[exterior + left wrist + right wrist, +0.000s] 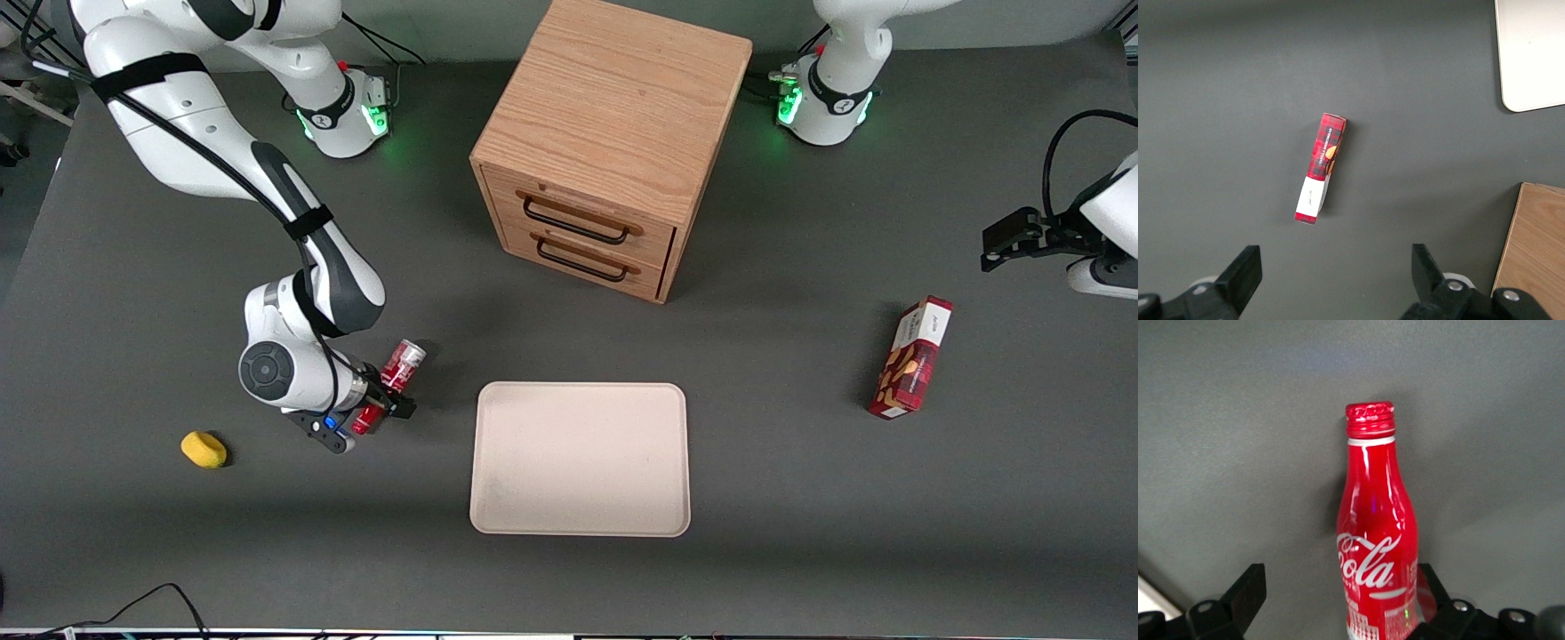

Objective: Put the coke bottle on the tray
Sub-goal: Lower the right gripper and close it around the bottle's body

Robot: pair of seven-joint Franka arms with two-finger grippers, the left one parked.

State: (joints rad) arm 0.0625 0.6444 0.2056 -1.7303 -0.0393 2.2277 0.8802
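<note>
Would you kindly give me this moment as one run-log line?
gripper: open above coke bottle, beside tray | bottle: lying on table, not on tray | tray: bare | next: likely grasp and carry to tray

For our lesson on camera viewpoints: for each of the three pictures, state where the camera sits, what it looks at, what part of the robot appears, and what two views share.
Front view: high above the table, looking down at the tray, wooden two-drawer box, yellow object and both arms; the gripper is open above the coke bottle beside the tray.
Left wrist view: on the parked arm, looking down at the red snack box; its own fingers show.
Right wrist view: on the working arm, looking along the bottle; fingers show.
Shared: front and left wrist views both show the snack box and tray.
</note>
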